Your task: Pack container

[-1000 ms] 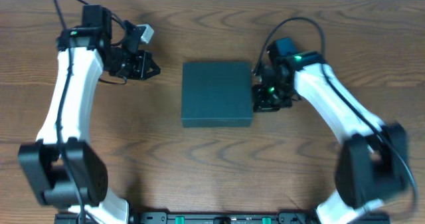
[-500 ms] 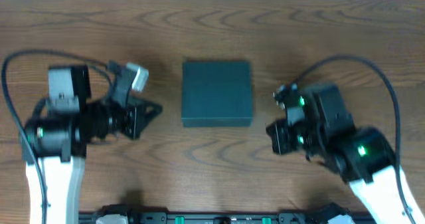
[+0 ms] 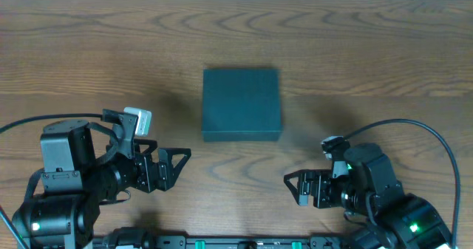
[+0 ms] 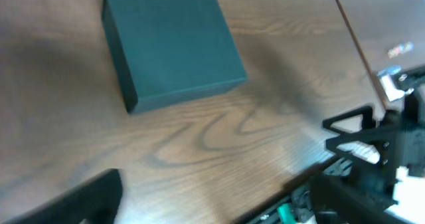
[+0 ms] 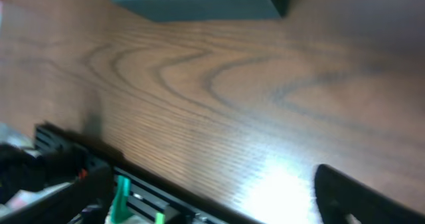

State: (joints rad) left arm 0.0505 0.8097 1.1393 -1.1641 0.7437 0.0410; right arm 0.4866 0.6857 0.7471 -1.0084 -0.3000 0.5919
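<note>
One box (image 3: 242,103) is all there is to pack. It sits in the middle of the bench (image 3: 384,64), a bit toward 12 o'clock. It is dark green and square. Its top lies flat and shut, so I cannot see what is inside. No loose things lie beside it on the wood, so nothing seems to be waiting to go in. I think the packing is done, or very nearly done. There may be no more to do than park the arms.

Both arms are well apart from the box, low down by the 6 o'clock edge. The left fingers (image 4: 86,199) are at about 8 o'clock from the box and point toward 3 o'clock. They are spread wide and hold nothing; only bare wood shows between them. The right fingers (image 5: 362,196) are at about 5 o'clock from the box and point toward 9 o'clock, facing the left ones. They are spread wide too, with nothing in them.

From the left wrist the whole box shows, up at 11 o'clock, with neat edges. From the right wrist only its near side shows, up at 12 o'clock. A dark rail (image 3: 244,243) with green bits runs along the bench at 6 o'clock.
</note>
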